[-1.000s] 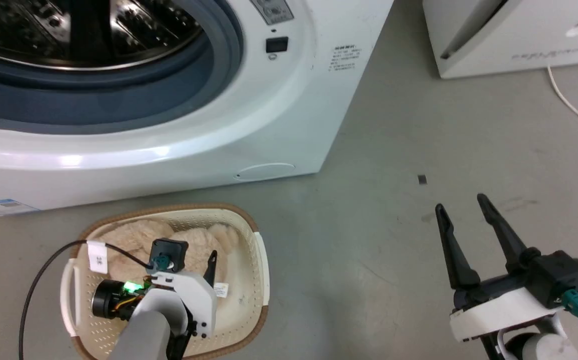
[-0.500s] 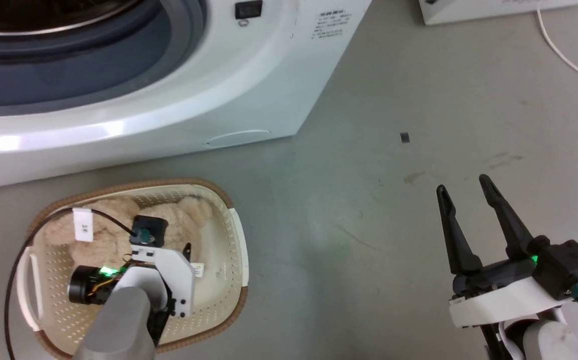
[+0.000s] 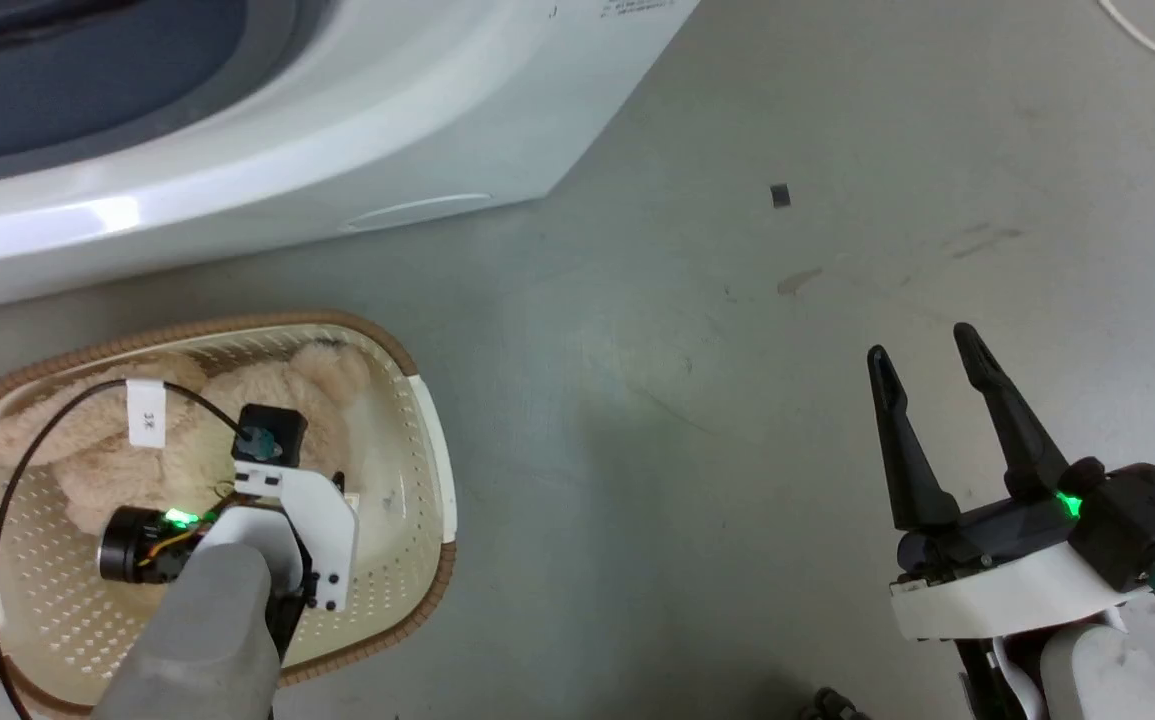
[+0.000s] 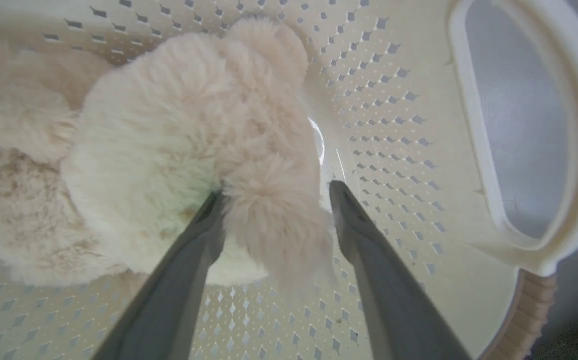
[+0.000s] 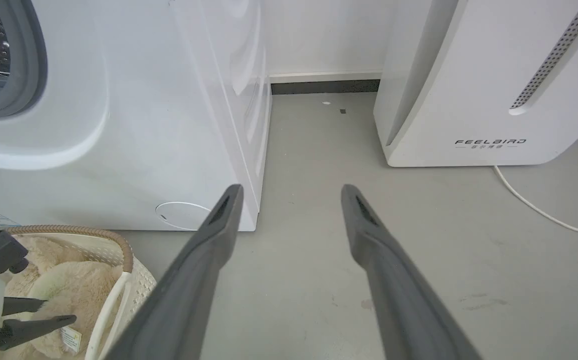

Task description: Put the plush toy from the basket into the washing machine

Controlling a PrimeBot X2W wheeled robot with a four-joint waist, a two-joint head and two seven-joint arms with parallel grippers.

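Note:
The cream-white perforated basket (image 3: 434,470) with its brown rim stands on the floor just in front of the white washing machine (image 3: 287,150). The fluffy beige plush toy (image 3: 67,450) lies inside it. My left gripper (image 4: 276,192) reaches down into the basket, open, its two fingers straddling one furry lobe of the plush toy (image 4: 178,125). The right wrist view shows this from the side, with the left gripper (image 5: 38,314) low against the plush toy (image 5: 63,285). My right gripper (image 3: 922,345) hovers open over bare floor to the right, holding nothing.
The washer's grey door seal (image 5: 28,60) rings the open port. A white FEELBIRD appliance (image 5: 489,100) stands to the right of the washer, with a white cable (image 5: 544,212) trailing on the floor. A small dark scrap (image 3: 780,196) lies on the grey floor.
The head camera has tilted down, so washer and basket slide up and left in view. My left gripper stays in the basket on the plush toy; the right gripper stays open.

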